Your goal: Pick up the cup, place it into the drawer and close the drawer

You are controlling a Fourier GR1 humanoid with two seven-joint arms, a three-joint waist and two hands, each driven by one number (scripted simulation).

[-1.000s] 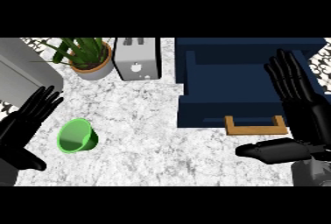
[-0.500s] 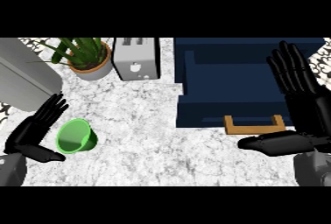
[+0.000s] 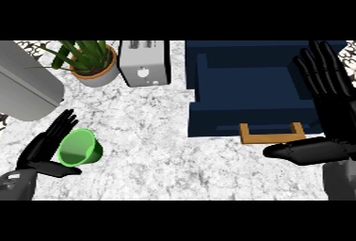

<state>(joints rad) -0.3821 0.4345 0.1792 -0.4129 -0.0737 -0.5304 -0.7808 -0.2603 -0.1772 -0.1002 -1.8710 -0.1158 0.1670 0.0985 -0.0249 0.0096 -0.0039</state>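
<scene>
One cup [image 3: 78, 148], one drawer [image 3: 252, 94], one toaster [image 3: 144, 64], one potted plant [image 3: 90, 61]

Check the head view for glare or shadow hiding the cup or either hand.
Head view: even light, no glare on the marble counter; green cup and left hand stand out against it; the black right hand has little contrast where it overlaps the dark blue drawer.

Bright, even light; faint shadows
</scene>
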